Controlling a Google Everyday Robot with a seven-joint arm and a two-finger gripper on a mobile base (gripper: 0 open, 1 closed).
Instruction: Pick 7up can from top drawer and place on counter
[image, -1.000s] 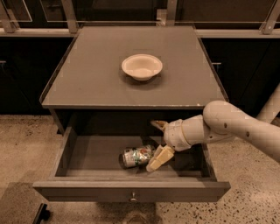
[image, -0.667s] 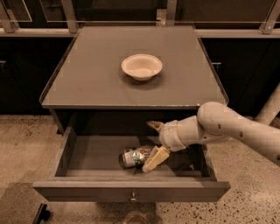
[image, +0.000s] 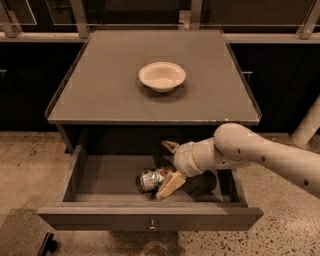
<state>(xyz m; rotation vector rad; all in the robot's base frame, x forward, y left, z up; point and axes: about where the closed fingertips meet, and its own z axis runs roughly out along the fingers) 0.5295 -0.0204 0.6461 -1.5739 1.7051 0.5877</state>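
Note:
The 7up can (image: 151, 179) lies on its side on the floor of the open top drawer (image: 100, 180), near the middle. My gripper (image: 168, 166) reaches into the drawer from the right, and its white arm comes in over the drawer's right side. The fingers are spread open. One fingertip (image: 170, 146) is behind the can and the other (image: 169, 185) is in front of the can's right end. The can's right end lies at the mouth of the gripper. The counter (image: 100, 95) is the flat cabinet top just above the drawer.
A white bowl (image: 162, 76) stands on the counter near its middle. The drawer front with a small knob (image: 151, 226) faces me. Dark cabinets and a rail run behind the counter. Speckled floor lies on both sides.
My gripper has moved a little to the left, closer around the can's right end. The can and the bowl have not moved.

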